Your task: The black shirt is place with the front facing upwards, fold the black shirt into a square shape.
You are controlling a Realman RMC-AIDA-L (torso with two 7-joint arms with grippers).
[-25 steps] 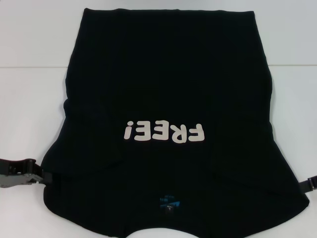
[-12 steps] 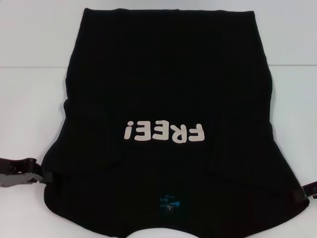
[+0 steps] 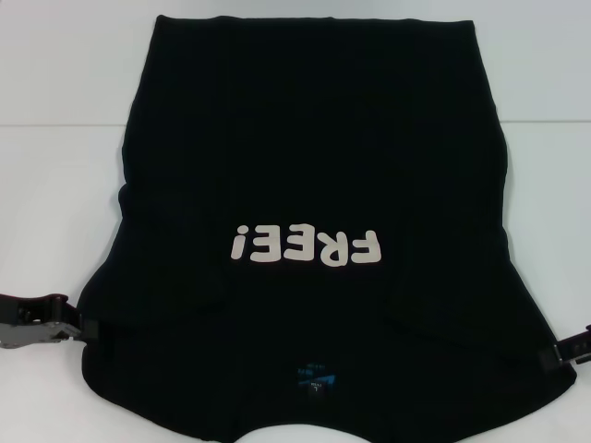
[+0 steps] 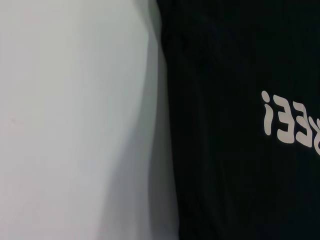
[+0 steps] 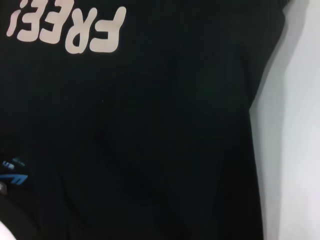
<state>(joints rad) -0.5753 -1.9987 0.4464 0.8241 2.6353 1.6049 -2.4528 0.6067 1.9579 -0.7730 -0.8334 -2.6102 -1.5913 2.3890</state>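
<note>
- The black shirt (image 3: pixel 314 185) lies flat, front up, on the white surface (image 3: pixel 55 212), its "FREE!" lettering (image 3: pixel 307 246) at the middle.
- The left end effector (image 3: pixel 88 328) is at the shirt's left sleeve edge; its grip cannot be told.
- The right end effector (image 3: pixel 561 355) is at the shirt's right sleeve edge; its grip cannot be told.

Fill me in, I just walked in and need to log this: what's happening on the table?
A two-armed robot is working on the black shirt, which lies spread flat on the white table, front up, with its "FREE!" lettering showing and the blue neck label nearest the robot. The left tool sits at the shirt's left edge near that end, the right tool at the right edge. No fold is visible yet.
</note>
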